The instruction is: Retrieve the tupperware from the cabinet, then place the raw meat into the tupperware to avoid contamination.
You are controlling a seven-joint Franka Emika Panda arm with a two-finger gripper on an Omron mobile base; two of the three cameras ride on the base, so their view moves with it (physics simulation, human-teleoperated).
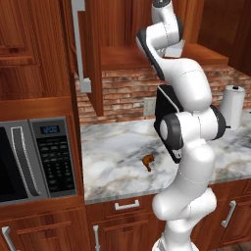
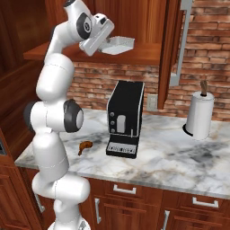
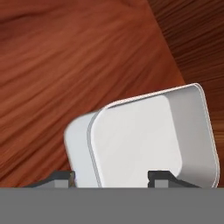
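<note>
Smooth, perhaps plastic tupperware (image 3: 144,135); grained wood cabinet (image 3: 65,57).

The white arm (image 2: 56,121) rises from its base in a tall stack of segments, bends at a dark elbow joint and reaches up and forward at full height. Its wrist tips the hand over, pointing the gripper (image 2: 109,46) slightly downward. In the hand view the two dark fingertips (image 3: 158,176) stand apart, one on each side of a wall of the tupperware (image 3: 144,140).
</note>
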